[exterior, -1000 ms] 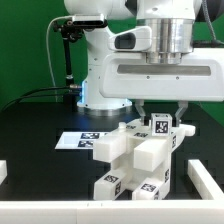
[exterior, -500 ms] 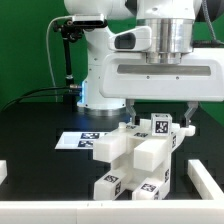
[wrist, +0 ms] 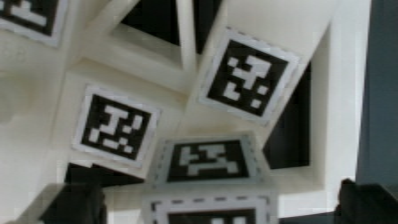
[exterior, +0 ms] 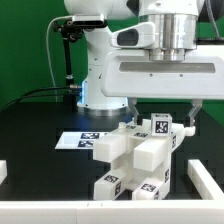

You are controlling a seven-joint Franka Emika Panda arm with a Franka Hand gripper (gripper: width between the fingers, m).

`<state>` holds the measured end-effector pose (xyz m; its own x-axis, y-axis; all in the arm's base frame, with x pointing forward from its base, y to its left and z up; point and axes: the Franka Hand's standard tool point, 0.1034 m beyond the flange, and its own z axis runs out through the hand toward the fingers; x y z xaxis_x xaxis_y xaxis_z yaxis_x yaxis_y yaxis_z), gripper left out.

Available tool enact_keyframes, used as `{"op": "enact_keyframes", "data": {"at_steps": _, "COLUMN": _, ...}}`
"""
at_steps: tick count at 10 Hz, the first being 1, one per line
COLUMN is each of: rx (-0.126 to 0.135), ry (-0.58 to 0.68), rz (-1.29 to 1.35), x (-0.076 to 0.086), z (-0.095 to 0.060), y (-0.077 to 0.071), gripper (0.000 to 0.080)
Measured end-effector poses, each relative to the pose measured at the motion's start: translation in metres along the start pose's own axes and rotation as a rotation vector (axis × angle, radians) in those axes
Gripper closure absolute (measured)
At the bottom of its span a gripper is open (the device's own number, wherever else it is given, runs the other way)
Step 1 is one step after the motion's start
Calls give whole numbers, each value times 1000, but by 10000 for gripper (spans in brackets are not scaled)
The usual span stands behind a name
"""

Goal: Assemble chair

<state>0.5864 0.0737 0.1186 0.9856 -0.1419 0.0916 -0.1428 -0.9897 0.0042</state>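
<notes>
1. The jaws hang spread wide over the rear upper part of the chair point(exterior: 130, 155), pinching nothing; one finger point(exterior: 190, 114) shows on the exterior view's right.
2. The chair sits as a cluster of white tagged blocks at the middle of the black surface point(exterior: 35, 125), in front of the arm's base point(exterior: 100, 85).
3. In the wrist view, tagged chair faces point(wrist: 244, 73) fill the gap between the two dark fingertips point(wrist: 71, 203).
4. The marker board point(exterior: 78, 141) lies flat just beside the chair, on the exterior view's left.
5. Open black surface lies further to that side.
6. A white rail point(exterior: 205, 182) stands near the chair on the exterior view's right.
</notes>
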Motion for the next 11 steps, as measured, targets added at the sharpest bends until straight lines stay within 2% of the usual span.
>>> {"op": "enact_keyframes", "data": {"at_steps": 2, "rx": 0, "ry": 0, "rz": 1, "x": 0, "z": 0, "y": 1, "gripper": 151}}
{"op": "enact_keyframes", "data": {"at_steps": 3, "rx": 0, "ry": -1, "rz": 1, "x": 0, "z": 0, "y": 1, "gripper": 280}}
{"op": "enact_keyframes", "data": {"at_steps": 4, "rx": 0, "ry": -1, "rz": 1, "x": 0, "z": 0, "y": 1, "gripper": 280}}
{"op": "enact_keyframes", "data": {"at_steps": 5, "rx": -1, "ry": -1, "rz": 1, "x": 0, "z": 0, "y": 1, "gripper": 425}}
{"op": "enact_keyframes", "data": {"at_steps": 6, "rx": -1, "ry": -1, "rz": 1, "x": 0, "z": 0, "y": 1, "gripper": 517}}
{"op": "enact_keyframes", "data": {"at_steps": 9, "rx": 1, "ry": -1, "rz": 24, "x": 0, "z": 0, "y": 1, "gripper": 517}}
{"op": "enact_keyframes", "data": {"at_steps": 11, "rx": 4, "ry": -2, "rz": 162, "x": 0, "z": 0, "y": 1, "gripper": 517}}
